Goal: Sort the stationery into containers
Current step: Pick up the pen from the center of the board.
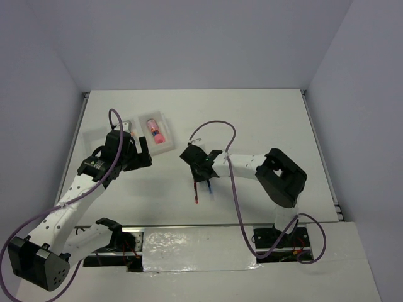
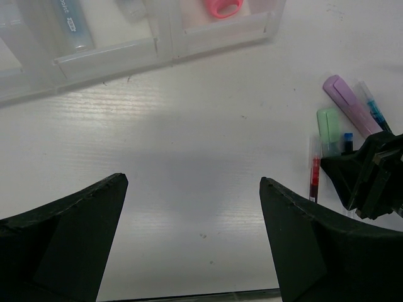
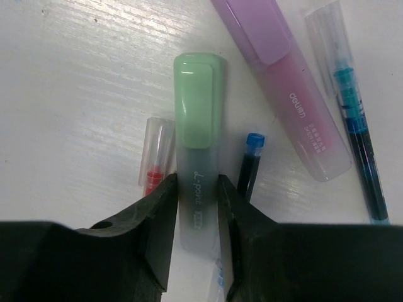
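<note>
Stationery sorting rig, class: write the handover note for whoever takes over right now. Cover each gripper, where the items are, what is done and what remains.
Grippers: the left gripper is open and empty, over the bare table near the tray. The right gripper is closed on the green highlighter, not yet lifted.
Done: the pink marker lies in an end compartment, and a bluish highlighter in the next one.
Left: the green highlighter, lilac highlighter, red pen, teal-blue pen and dark blue pen, all loose on the table by the right gripper.
</note>
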